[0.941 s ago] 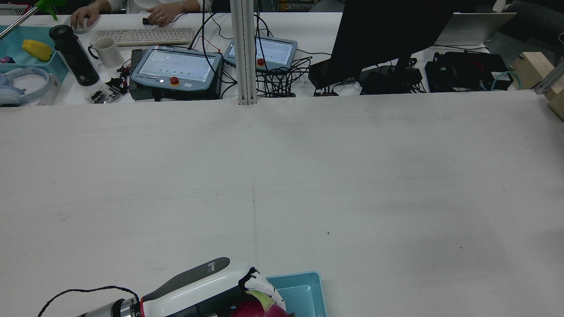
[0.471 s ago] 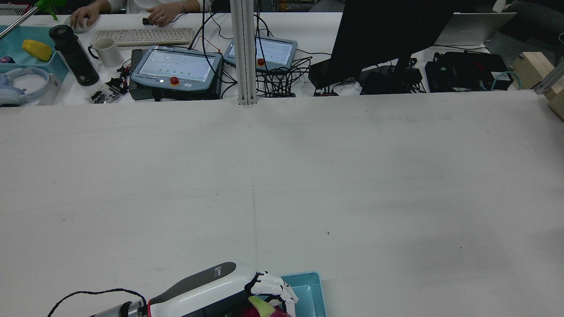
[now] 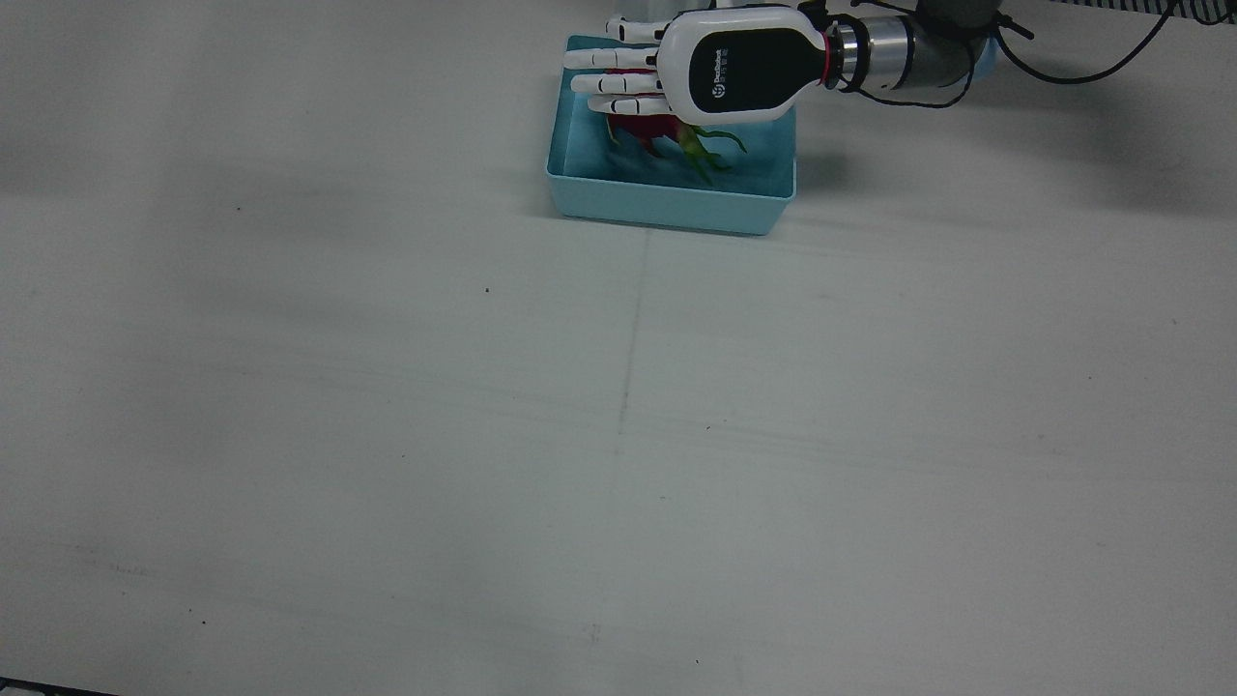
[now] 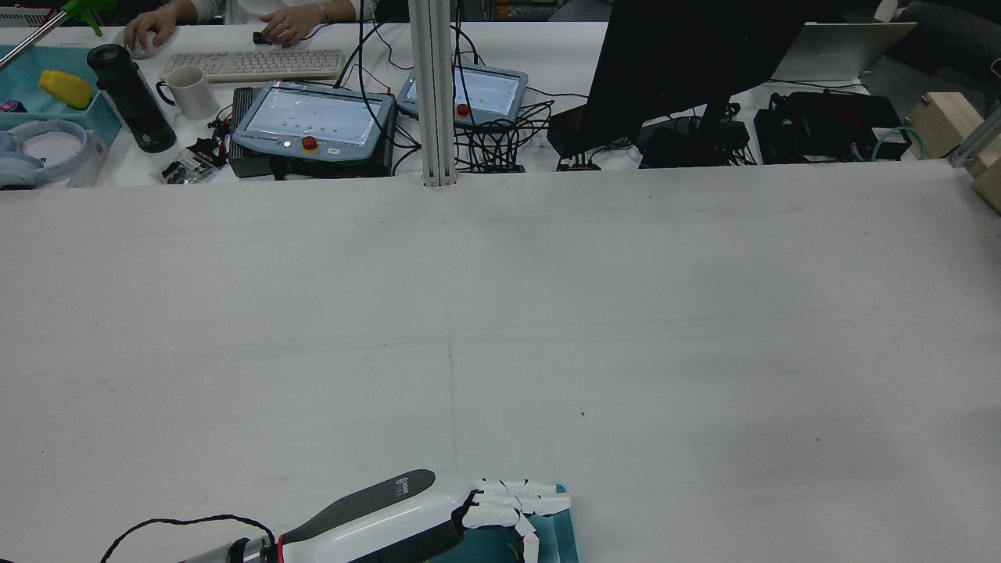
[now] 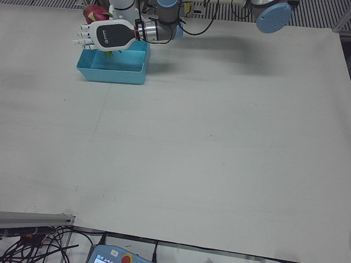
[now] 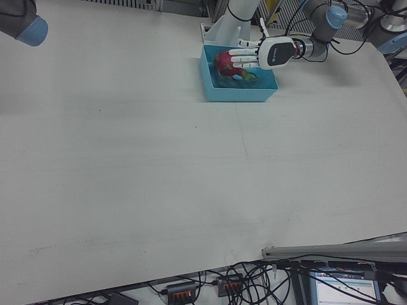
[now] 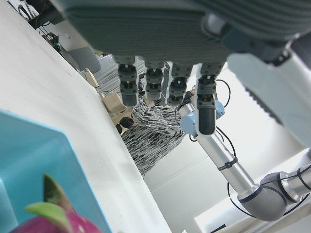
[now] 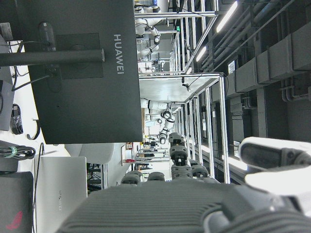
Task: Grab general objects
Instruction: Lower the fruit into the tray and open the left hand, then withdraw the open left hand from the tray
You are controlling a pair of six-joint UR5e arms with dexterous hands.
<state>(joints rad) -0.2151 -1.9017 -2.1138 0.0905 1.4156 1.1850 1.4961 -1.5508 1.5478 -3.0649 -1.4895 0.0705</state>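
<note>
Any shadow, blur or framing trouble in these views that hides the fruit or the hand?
Front view: the left hand covers most of the dragon fruit in the blue bin; soft arm shadows fall across the table. Rear view: the bottom edge crops the hand and bin. Left hand view: the near fruit is blurred. Right hand view: lies sideways, showing a monitor, a laptop, the lab and the hand's own fingers.

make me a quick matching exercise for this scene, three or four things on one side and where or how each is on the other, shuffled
Things:
1. pink dragon fruit with green scales
2. light blue rectangular plastic bin
3. left hand
4. white table

States:
A. open, fingers straight, above the bin
B. lying inside the bin
C. bare across its middle
D. at the table's robot-side edge

Pairs: 1-B, 2-D, 3-A, 4-C
</note>
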